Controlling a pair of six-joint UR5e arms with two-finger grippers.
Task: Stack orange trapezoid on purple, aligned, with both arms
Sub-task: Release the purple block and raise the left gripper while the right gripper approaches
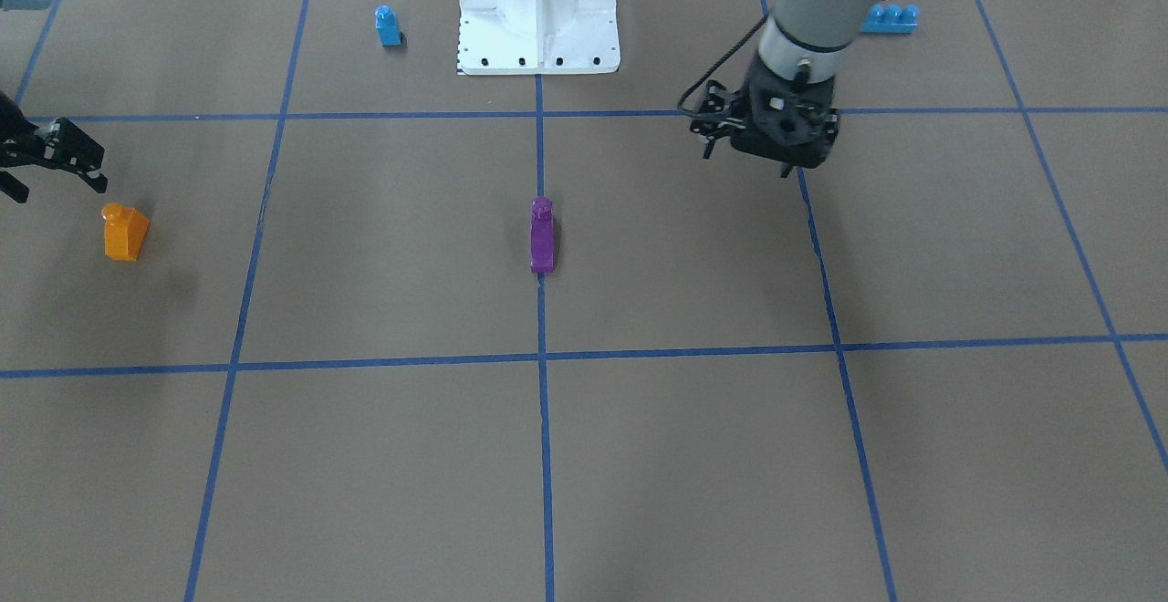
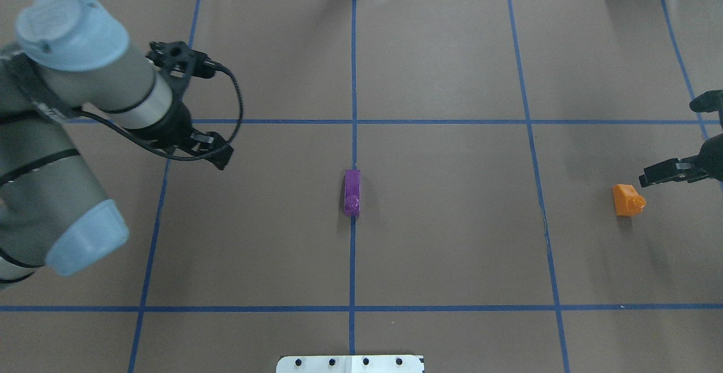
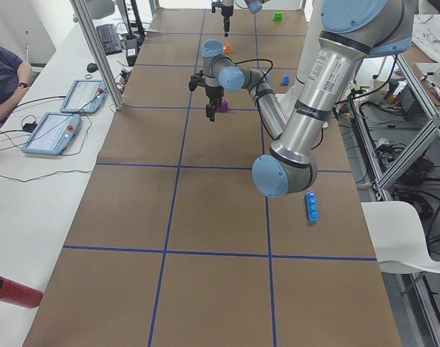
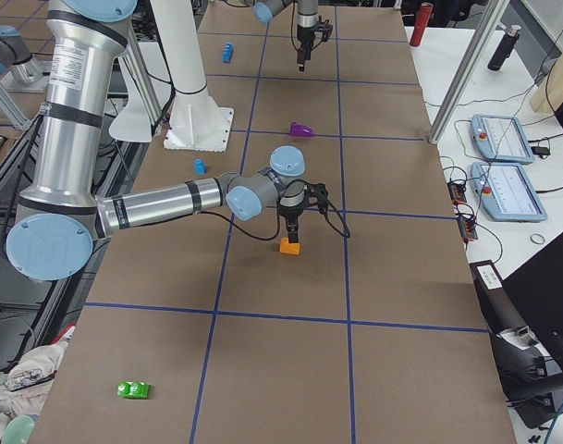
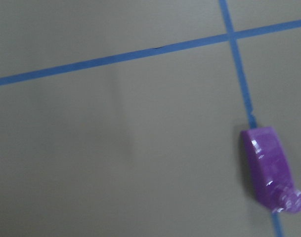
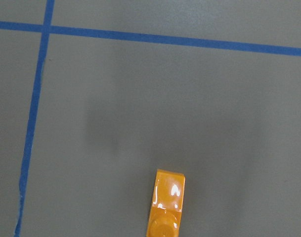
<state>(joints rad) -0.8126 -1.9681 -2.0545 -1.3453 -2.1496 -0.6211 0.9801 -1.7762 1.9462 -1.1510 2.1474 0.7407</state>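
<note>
Left claw [image 1: 762, 150], its fingers apart, is hovering well apart from purple [image 2: 352, 191], lying along the centre tape [image 2: 353, 68], stud facing the base [image 2: 350, 364], wide paper [image 2: 446, 231] around it. Right claw [image 2: 686, 135], fingers apart, is hanging just beside orange [image 2: 626, 199], stud likewise baseward.

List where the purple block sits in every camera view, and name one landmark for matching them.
Front-facing: purple block at centre, on the blue tape line.
Overhead: centre, on that line.
Left side: upper middle.
Right side: upper middle.
Left wrist: lower right corner.
Right wrist: not in it.
Landmark: the blue tape line under the block.
</note>
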